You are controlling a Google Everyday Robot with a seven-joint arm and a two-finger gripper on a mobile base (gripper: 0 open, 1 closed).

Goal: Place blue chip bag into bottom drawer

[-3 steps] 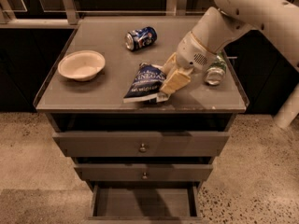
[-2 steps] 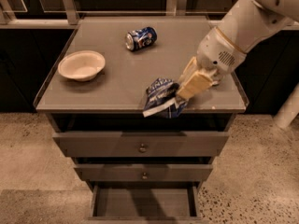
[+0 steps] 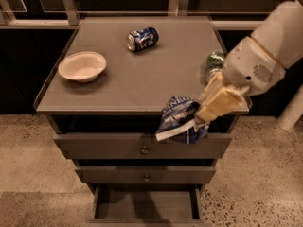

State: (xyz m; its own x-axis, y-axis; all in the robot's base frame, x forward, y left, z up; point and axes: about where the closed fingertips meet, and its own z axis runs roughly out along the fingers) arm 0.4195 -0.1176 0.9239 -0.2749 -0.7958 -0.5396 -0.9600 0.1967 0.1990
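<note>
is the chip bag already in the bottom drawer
No, the blue chip bag hangs in the gripper by the front edge of the cabinet top, well above the open bottom drawer.

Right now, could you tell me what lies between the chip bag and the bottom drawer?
In the camera view, the knobbed top drawer and middle drawer. The pincer holds the blue chip bag at the cabinet's front edge.

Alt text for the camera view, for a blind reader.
The gripper, shut on the blue chip bag, holds it off the cabinet's front edge, above the open bottom drawer. A bowl, blue soda can and green can rest on top.
</note>
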